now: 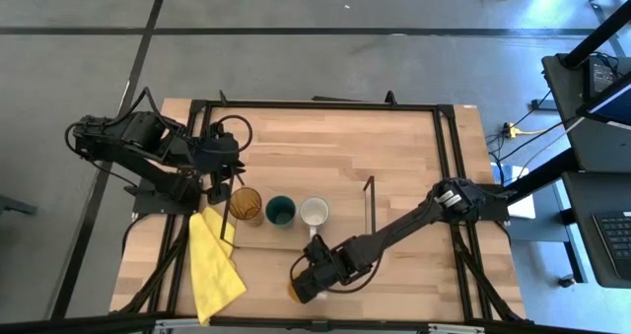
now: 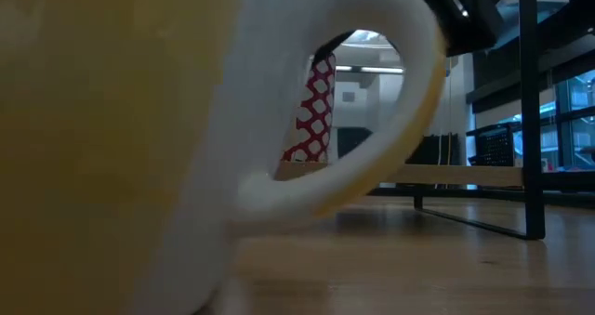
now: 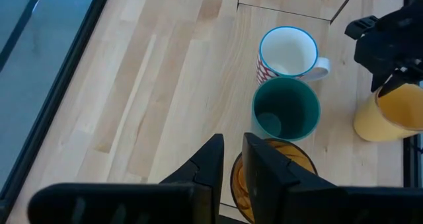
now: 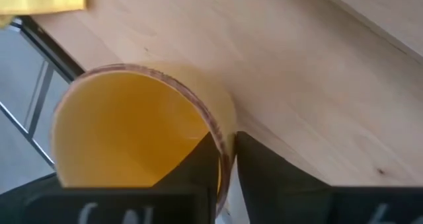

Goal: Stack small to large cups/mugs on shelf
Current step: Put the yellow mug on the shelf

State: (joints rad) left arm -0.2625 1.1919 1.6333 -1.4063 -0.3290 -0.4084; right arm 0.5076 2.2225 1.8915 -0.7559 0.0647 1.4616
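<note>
We see a pale, light-wood tabletop (image 1: 325, 147) with a black metal frame around it. On the low light-wood shelf (image 1: 345, 237) with thin black wire ends stand three vessels in a row: at the left an amber translucent tumbler (image 1: 245, 206), in the middle a dark green cup (image 1: 280, 211), at the right a white handled mug (image 1: 314, 212). The white handled mug has a red pattern with white spots on its outside and a thin blue rim. The orange-yellow handled mug (image 4: 132, 128) is orange-yellow inside, and its handle looks white. A bright yellow cloth (image 1: 212, 265) lies near the left. Both arms are dark.
</note>
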